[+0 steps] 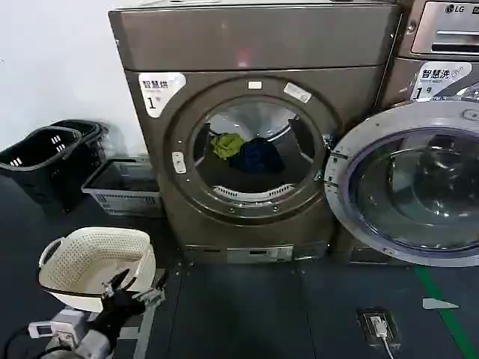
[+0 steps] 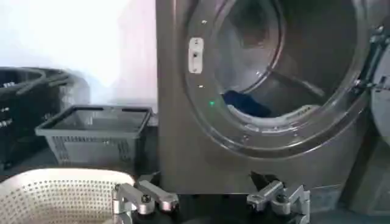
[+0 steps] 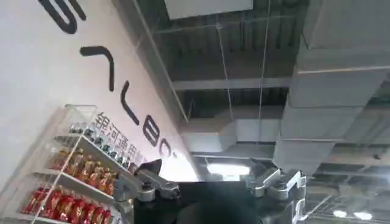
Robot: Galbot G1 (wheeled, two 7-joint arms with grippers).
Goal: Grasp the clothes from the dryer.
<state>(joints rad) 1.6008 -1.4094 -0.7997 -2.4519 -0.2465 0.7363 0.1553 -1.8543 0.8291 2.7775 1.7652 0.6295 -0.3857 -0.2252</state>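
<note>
Inside, clothes [image 1: 245,152] lie at back of drum of dryer [image 1: 254,127], yellow-green piece left of navy piece; door [image 1: 408,183] swung wide to right. Left gripper [image 1: 123,290] low at bottom left, beside white basket [image 1: 93,262], well apart from porthole, fingers spread, empty. Right gripper [image 3: 210,185] aimed up at ceiling ducts [image 3: 329,109], fingers apart, holding nothing. Grey crate [image 1: 123,187] beside dryer.
</note>
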